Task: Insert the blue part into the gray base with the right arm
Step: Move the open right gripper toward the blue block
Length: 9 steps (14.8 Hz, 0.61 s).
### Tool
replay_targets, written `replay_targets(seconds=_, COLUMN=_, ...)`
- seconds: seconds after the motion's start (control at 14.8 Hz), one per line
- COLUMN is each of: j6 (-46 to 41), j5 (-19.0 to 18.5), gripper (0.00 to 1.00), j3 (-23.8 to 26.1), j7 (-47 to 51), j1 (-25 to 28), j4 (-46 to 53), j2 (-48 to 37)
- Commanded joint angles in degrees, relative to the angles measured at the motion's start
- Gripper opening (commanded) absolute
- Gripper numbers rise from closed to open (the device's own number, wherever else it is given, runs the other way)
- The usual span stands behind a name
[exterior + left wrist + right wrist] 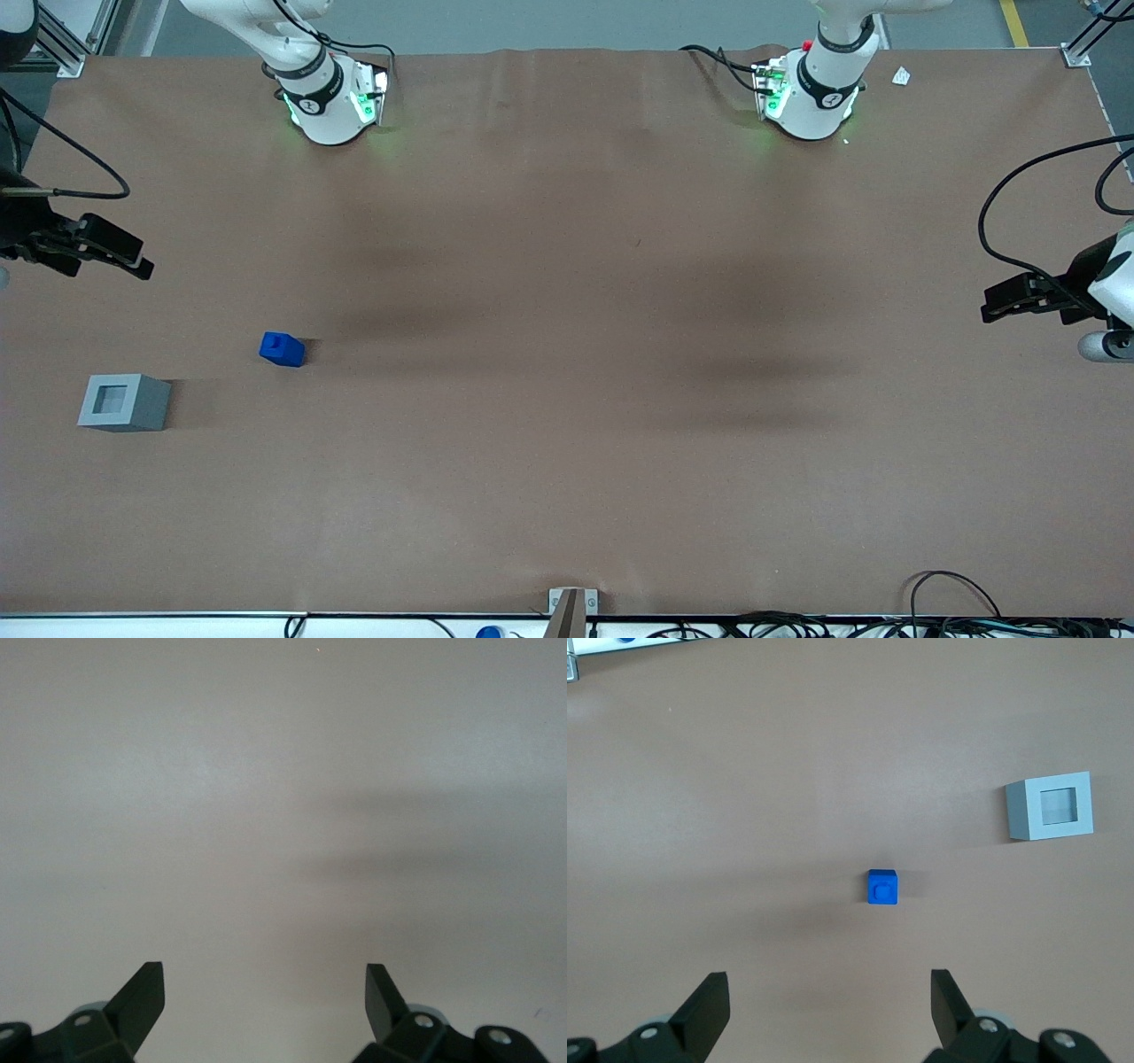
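The blue part (282, 349) lies on the brown table toward the working arm's end, its stub facing up; it also shows in the right wrist view (881, 887). The gray base (124, 402) stands nearer to the front camera than the blue part, socket up, and shows in the right wrist view (1051, 806). My right gripper (133, 262) hangs high above the table at the working arm's end, farther from the front camera than both objects. In the right wrist view the gripper (830, 992) is open and empty.
The brown table (567, 354) spreads wide around both objects. The two arm bases (332, 97) stand at the table's back edge. Cables (957, 611) and a small bracket (571, 607) lie along the front edge.
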Motion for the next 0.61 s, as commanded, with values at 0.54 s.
replay_targets(seconds=0.54, j6=1.6, j5=-0.2, gripper=1.00, j3=0.1, j7=-0.6, j1=-1.6, j4=-1.5, j2=0.3)
